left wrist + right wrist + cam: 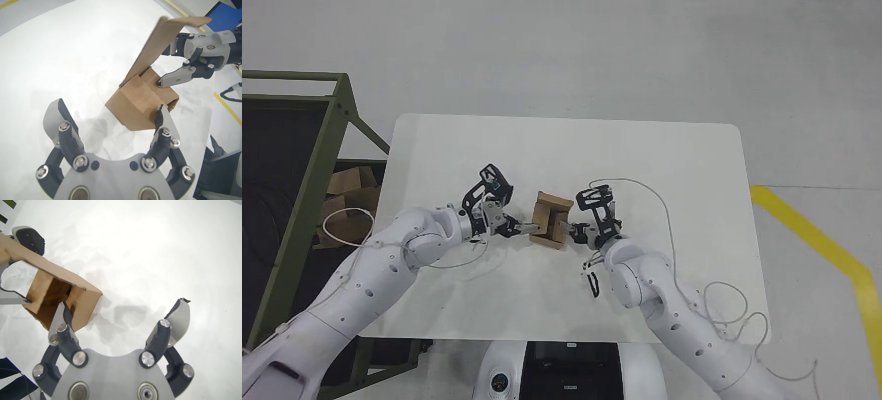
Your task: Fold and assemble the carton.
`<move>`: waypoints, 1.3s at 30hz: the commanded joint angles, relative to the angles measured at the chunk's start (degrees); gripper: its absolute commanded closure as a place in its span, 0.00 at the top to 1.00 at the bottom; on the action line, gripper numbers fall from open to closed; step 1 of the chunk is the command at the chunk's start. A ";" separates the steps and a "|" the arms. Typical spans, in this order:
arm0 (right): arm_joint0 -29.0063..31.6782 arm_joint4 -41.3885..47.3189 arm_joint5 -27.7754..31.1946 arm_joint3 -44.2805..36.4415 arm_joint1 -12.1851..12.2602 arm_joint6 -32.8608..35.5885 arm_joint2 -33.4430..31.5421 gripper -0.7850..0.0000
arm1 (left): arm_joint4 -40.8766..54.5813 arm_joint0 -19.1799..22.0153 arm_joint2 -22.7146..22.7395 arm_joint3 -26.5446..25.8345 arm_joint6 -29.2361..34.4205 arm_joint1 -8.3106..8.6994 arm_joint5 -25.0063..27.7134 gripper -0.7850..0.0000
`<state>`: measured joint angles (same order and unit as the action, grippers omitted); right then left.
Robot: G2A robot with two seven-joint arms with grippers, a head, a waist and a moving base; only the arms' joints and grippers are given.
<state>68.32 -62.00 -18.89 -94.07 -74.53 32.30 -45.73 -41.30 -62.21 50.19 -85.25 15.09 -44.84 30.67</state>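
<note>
Cardboard carton (552, 217), brown, small, part-assembled. Sits near the middle of the white table (692, 160), between the two grippers.

Handling, as judged: light and thin-walled, stiff across panels, yielding at creases. Likely to slide on the smooth top and dent under point pressure. Best braced on opposing flat walls.

Appearance: one long flap (162, 41) raised and unfolded; open end turned upward.

Left gripper (110, 111): spread wide, grasping nothing, one fingertip (159, 117) touching a carton corner.

Right gripper: spread wide, grasping nothing, one finger (64, 313) inside the open end.
</note>
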 commanded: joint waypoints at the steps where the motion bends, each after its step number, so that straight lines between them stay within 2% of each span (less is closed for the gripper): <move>1: -0.05 -0.24 -0.40 0.16 -0.20 -0.08 0.04 1.00 | -0.21 -0.06 0.01 0.14 0.16 -0.20 0.15 1.00; 19: 1.16 -4.34 0.55 -1.00 -0.80 1.71 -1.63 1.00 | -1.46 -1.97 1.45 -1.30 1.10 -1.35 -0.16 1.00; 39: 2.05 -7.90 1.12 -1.23 -2.01 2.00 -1.63 1.00 | -3.22 -4.70 3.59 -4.70 2.86 -2.45 -5.13 1.00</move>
<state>70.29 -69.72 -17.75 -95.27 -76.49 34.33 -47.31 -44.50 -66.82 53.71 -89.85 17.79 -47.22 25.70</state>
